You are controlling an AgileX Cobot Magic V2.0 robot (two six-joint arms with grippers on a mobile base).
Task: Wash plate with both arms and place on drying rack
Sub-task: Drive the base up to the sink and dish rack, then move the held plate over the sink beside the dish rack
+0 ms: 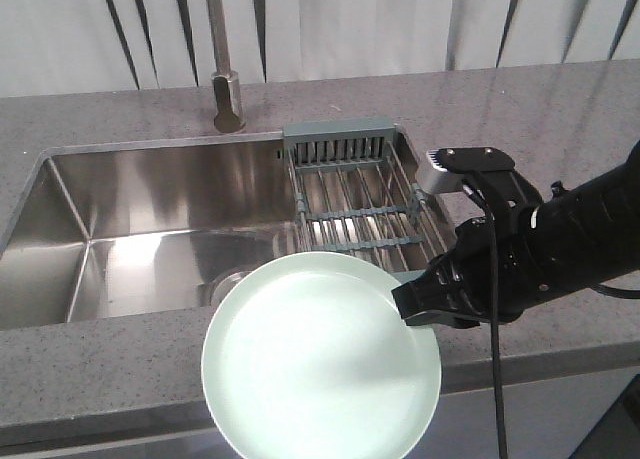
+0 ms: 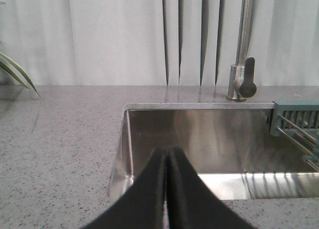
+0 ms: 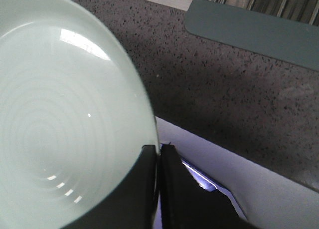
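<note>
Clamps black right end effector [image 3: 158, 152], narrow, on right rim of round pale mint-green plate [image 1: 320, 359]; holds plate above front edge of grey speckled surface [image 1: 100, 369]. Shows left end effector [image 2: 166, 156] pressed together, empty.

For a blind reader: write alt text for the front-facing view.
The right tool grips a pale green plate by its right rim, above the front edge of the counter. Behind it, a steel sink holds a drying rack at its right end, with a faucet behind.
</note>
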